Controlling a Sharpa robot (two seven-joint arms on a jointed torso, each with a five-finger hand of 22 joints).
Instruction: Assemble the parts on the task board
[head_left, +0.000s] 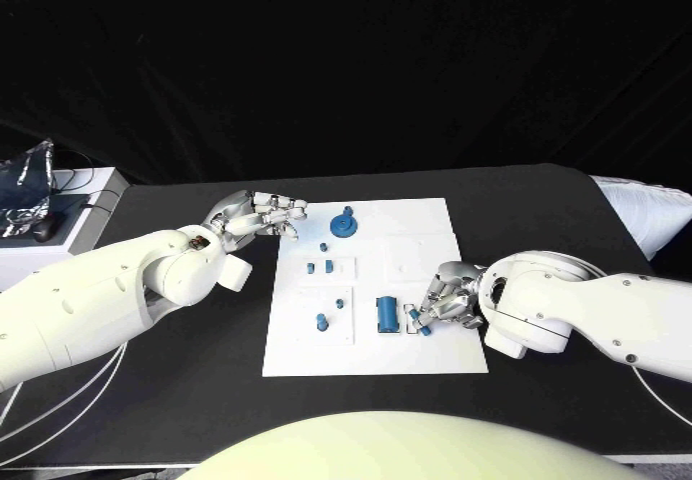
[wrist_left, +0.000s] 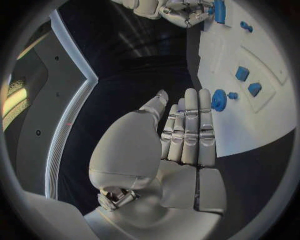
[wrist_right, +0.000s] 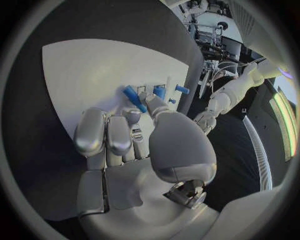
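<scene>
Your bench (head_left: 173, 200) is black, and the white board (head_left: 418, 225) lies flat in its middle, between the two arms.

Your left robot hand (head_left: 267, 217) sits at the board's far left corner, fingers held straight and side by side with nothing in them (the left wrist view shows them flat, the thumb a little apart). Its fingertips (wrist_left: 194, 95) are just beside the round blue part (head_left: 345, 222) but apart from it.

Your right robot hand (head_left: 447, 300) is over the board's near right edge, fingers curled in around a small blue peg (wrist_right: 134, 98). The peg looks pinched between thumb and fingers, tilted.

Just left of that hand the big blue block (head_left: 387, 313) stands on the board. Smaller blue parts lie further left: a pair (head_left: 320, 267) mid-board, and two (head_left: 322, 321) nearer you.
</scene>
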